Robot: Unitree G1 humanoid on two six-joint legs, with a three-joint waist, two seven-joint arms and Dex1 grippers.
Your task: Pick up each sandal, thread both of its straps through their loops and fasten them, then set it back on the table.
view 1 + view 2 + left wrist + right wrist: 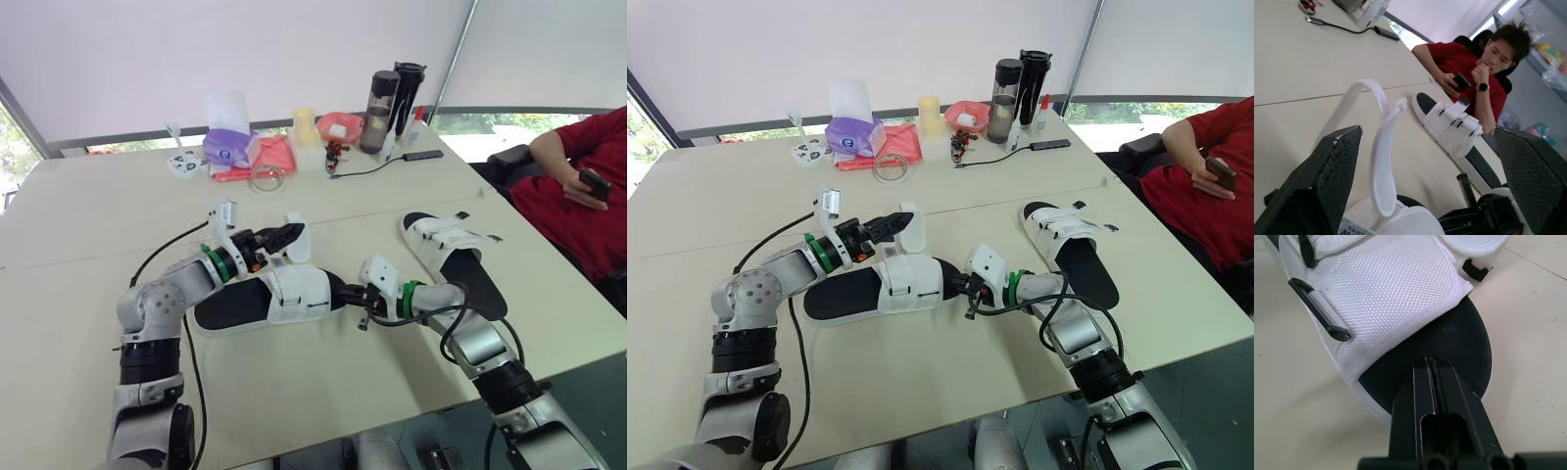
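Lying flat on the table (98,206) between both arms: the near sandal (887,287), one white strap (1382,161) unfastened and curling upward. Spread wide on either side of that strap, without pinching it: the left gripper (289,235). Pressed together, tips on the black footbed at the sandal's end: the right gripper (1428,364). Off to the right, also on the table: a second sandal (453,253). Seated beyond it in red, phone (594,181) in hand: a person (578,157).
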